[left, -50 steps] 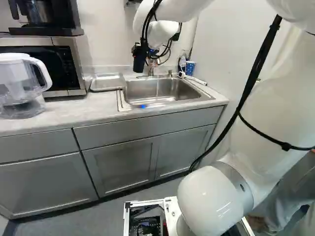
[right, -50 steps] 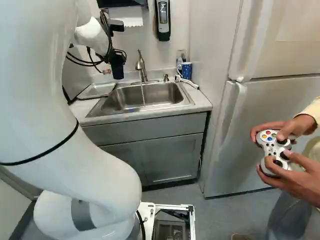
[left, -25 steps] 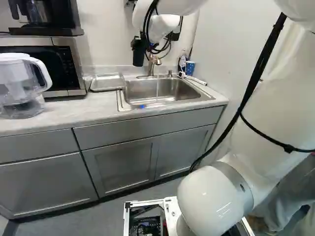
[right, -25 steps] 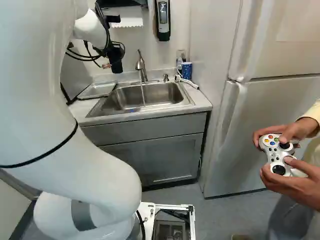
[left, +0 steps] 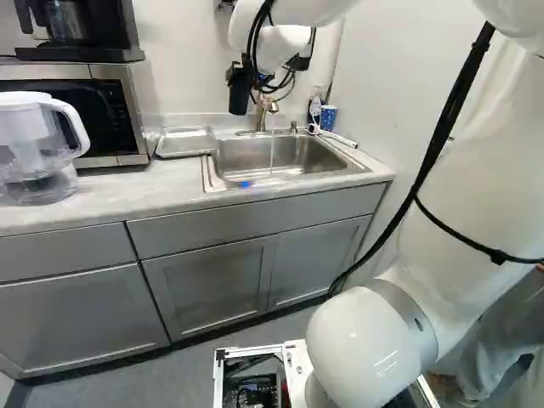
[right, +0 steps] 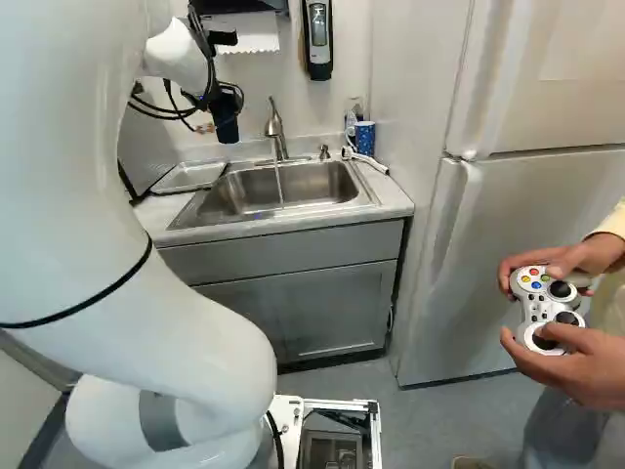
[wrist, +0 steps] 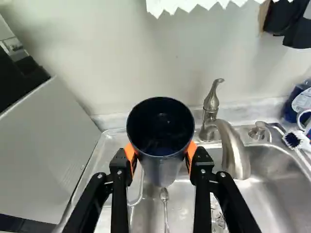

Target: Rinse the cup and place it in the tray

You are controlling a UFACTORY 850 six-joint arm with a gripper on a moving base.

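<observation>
**Reader:** Where does the gripper (right: 223,101) lie?

**Author:** At the upper left of the right base view, above the counter, and near the upper middle of the left base view.

**Reader:** What is the condition of its fingers?

**Author:** They are clamped on the cup (wrist: 160,167). In the wrist view, the orange pads (wrist: 130,154) press its wall from two sides, and its dark open mouth faces the camera.

**Reader:** And the tray (left: 185,144)?

**Author:** A shallow metal tray, left of centre in the left base view, beside the sink (left: 211,174). The cup is held up, apart from both.

**Reader:** Is water running?

**Author:** Yes. A thin stream (right: 279,184) falls from the faucet (right: 274,127) into the basin, at the upper middle of the right base view; the cup is outside it.

**Reader:** What else is labelled?

**Author:** A spoon (wrist: 165,206), in the sink beyond the cup in the wrist view, and a clear pitcher (left: 30,153), at the left edge of the left base view.
</observation>
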